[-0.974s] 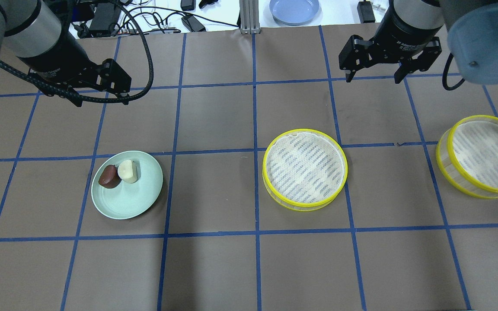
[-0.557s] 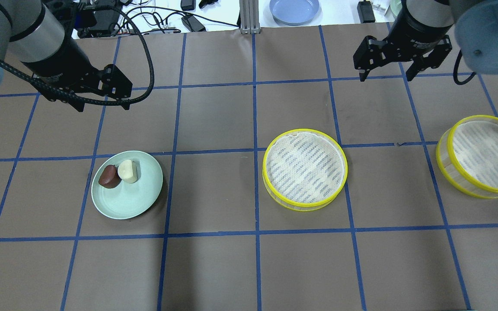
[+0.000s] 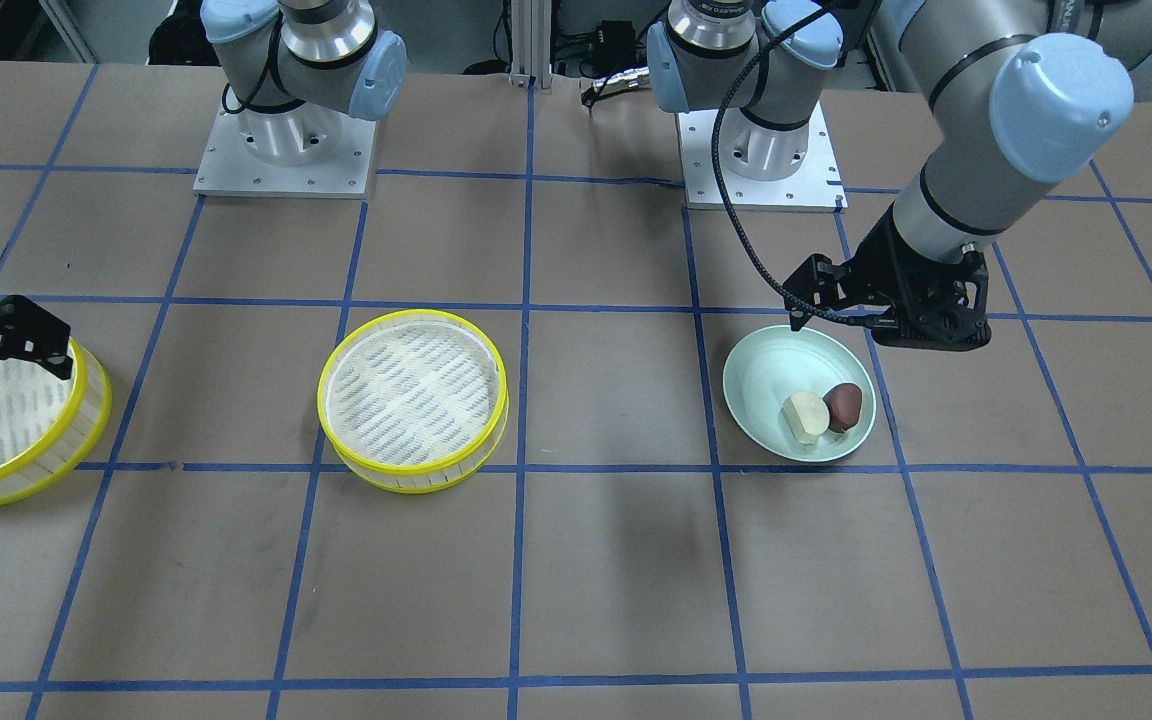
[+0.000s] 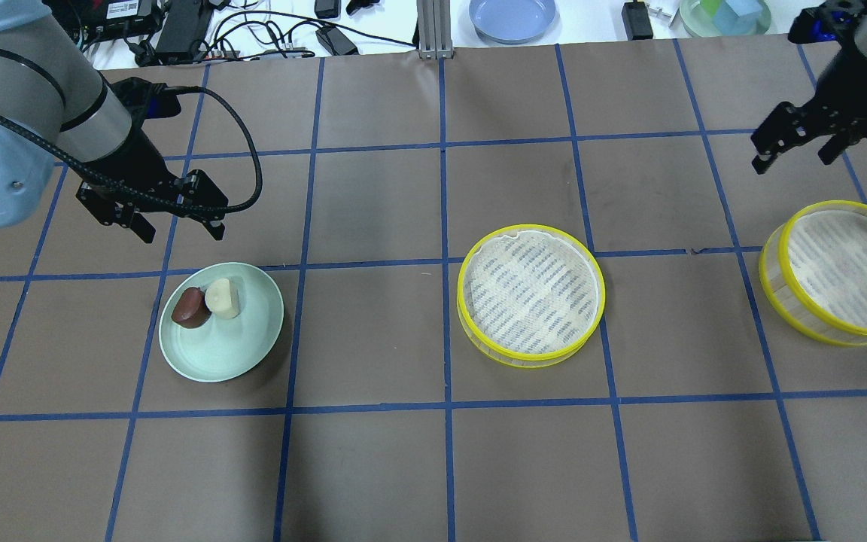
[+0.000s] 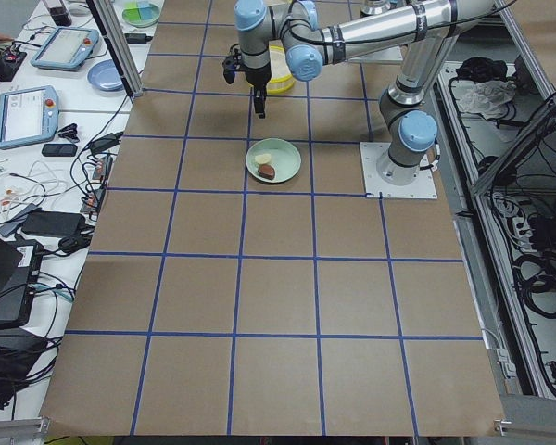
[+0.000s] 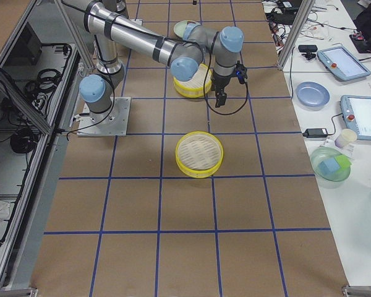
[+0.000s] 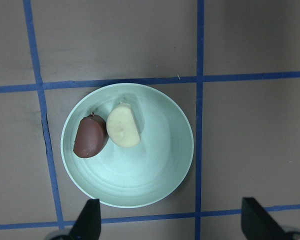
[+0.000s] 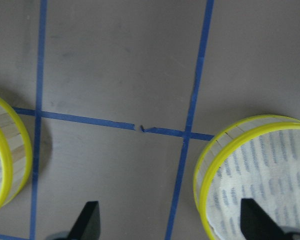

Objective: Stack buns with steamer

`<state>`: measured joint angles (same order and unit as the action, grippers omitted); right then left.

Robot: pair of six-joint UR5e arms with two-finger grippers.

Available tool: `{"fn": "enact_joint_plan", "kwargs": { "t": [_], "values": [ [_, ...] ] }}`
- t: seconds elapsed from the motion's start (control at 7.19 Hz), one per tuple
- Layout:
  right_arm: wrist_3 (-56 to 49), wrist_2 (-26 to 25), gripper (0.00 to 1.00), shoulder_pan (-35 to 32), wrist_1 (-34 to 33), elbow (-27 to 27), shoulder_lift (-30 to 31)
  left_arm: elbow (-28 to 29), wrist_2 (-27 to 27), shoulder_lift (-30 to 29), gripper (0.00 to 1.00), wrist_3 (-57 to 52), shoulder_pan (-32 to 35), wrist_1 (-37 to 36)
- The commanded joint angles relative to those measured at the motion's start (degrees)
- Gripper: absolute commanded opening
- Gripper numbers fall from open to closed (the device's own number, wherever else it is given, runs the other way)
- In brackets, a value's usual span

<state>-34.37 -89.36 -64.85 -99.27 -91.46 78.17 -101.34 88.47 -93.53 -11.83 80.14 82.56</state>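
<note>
**Nothing stacked yet: buns on the plate, both claws empty**

The left claw (image 4: pixel 180 228) hangs just beyond the far rim of the pale green round plate (image 4: pixel 234 342), spread wide and holding nothing. On the plate, toward its left side, lie the small dark reddish-brown bun (image 4: pixel 190 307) and the small cream-yellow bun (image 4: pixel 222 298), touching each other. Well to the right of the plate stands a round yellow-rimmed steamer tray with a pale woven floor (image 4: pixel 531 295), with nothing in it. A second steamer tray of the same make (image 4: pixel 844 271) sits farther right of the plate, on the brown, blue-gridded tabletop (image 4: pixel 373 467). The right claw (image 4: pixel 791 160) hovers beyond that one, also wide and empty.

By my reading the task has hardly begun. Both buns have yet to go into a tray, and one tray has yet to go on the other.

The left wrist view shows what the overhead cannot: the buns pressed side by side, and the claw's fingertips (image 7: pixel 87 222) parted wide. The right wrist view shows bare tabletop between the two trays. The front-facing view sets the right claw against the farther tray's rim, whereas the overhead shows it clear of it
</note>
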Motion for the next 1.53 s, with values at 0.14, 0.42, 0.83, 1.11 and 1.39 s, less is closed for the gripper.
{"fn": "enact_joint_plan", "kwargs": {
  "t": [0.14, 0.42, 0.83, 1.11, 1.39],
  "values": [
    [-20.31, -5.65, 1.00, 12.27, -11.70, 0.06, -10.20, -4.38, 0.29, -6.81, 1.00, -0.56, -0.25, -3.70],
    [-24.07, -6.69, 0.99, 14.32, -18.97, -0.03, -15.39, -4.31, 3.45, -11.30, 1.00, -0.56, -0.25, -4.42],
    [-26.10, -7.24, 0.55, 14.41, -20.08, -0.03, -18.14, -4.22, 4.94, -15.79, 0.88, -0.47, -0.34, -8.45],
    [-26.54, -7.94, 0.13, 14.41, -20.61, 0.06, -18.67, -4.04, 5.66, -17.20, 0.00, -0.47, -0.34, -8.03],
    [-25.76, -8.11, 0.00, 14.41, -20.17, 0.23, -17.71, -3.78, 5.83, -17.56, 0.00, -0.91, -0.34, -7.76]
  ]
}}
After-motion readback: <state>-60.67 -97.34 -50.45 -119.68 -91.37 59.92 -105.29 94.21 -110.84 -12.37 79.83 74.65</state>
